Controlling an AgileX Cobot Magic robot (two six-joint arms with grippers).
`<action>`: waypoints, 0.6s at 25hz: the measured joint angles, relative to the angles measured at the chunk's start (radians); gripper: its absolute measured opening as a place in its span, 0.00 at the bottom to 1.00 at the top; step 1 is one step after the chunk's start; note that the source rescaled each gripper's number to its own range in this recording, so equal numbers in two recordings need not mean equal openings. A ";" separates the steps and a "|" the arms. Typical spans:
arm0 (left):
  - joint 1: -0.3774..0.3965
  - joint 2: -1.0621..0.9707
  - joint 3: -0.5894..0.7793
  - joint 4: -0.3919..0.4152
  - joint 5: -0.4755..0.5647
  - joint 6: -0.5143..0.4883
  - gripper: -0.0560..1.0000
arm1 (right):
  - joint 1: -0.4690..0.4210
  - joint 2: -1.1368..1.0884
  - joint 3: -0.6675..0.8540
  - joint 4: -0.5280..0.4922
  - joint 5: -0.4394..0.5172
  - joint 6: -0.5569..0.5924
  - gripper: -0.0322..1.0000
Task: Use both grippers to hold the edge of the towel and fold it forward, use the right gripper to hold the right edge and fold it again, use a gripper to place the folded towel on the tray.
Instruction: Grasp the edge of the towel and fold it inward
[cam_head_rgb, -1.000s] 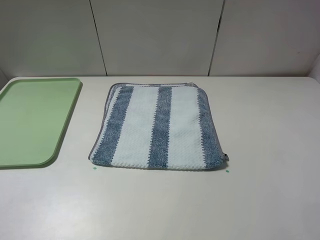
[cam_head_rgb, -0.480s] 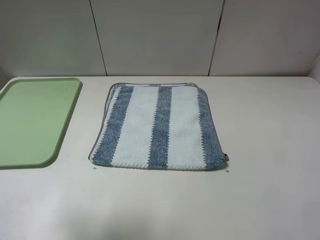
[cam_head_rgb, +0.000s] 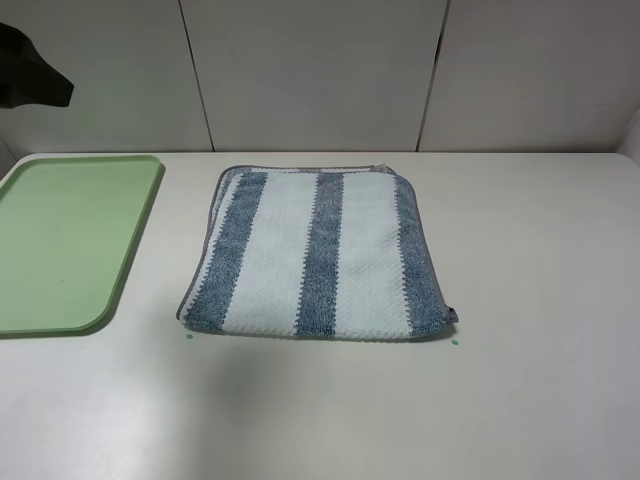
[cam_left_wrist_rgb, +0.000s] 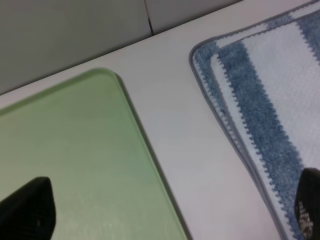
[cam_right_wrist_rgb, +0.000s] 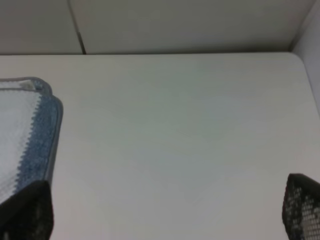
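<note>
White table (cam_head_rgb: 540, 400); towel (cam_head_rgb: 315, 255) flat; tray (cam_head_rgb: 60, 240) cropped; left fingers (cam_left_wrist_rgb: 30, 210), right fingers (cam_right_wrist_rgb: 25, 212) wide apart, empty, tips only showing

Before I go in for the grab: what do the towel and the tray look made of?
The towel looks like thick cotton or microfibre, matte: waffle texture, fuzzy stripes, stitched grey hem. The tray looks like smooth moulded plastic, faintly satin: uniform light green, rounded corners, low raised rim.

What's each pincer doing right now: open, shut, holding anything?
Left pincer: open, holding nothing.
Right pincer: open, holding nothing.
</note>
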 joint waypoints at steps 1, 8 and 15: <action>0.000 0.020 -0.007 0.000 -0.008 0.013 0.95 | 0.000 0.026 -0.021 0.000 -0.002 -0.015 1.00; -0.083 0.128 -0.021 -0.002 -0.040 0.121 0.95 | 0.089 0.209 -0.112 -0.008 -0.005 -0.106 1.00; -0.280 0.215 -0.021 -0.002 -0.042 0.188 0.95 | 0.315 0.341 -0.116 -0.048 -0.011 -0.155 1.00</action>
